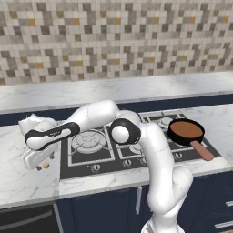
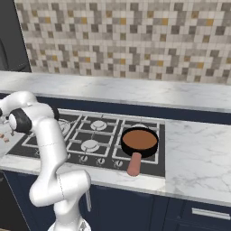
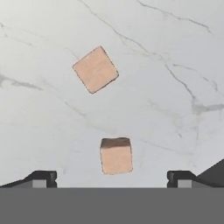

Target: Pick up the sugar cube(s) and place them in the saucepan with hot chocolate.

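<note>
Two small tan sugar cubes lie on the white marble counter left of the stove. In the hand view one sugar cube sits just ahead of my gripper, centred between the widely spread fingertips. The other sugar cube lies farther off, turned at an angle. My gripper hangs low over the counter, open and holding nothing, with a cube at its tip. The saucepan with hot chocolate stands on the stove's right front burner, its reddish handle pointing toward the counter's front edge.
The black gas stove with its burner grates and front knobs lies between the cubes and the pan. My white arm stretches across the stove's left side. A tiled wall backs the raised rear ledge.
</note>
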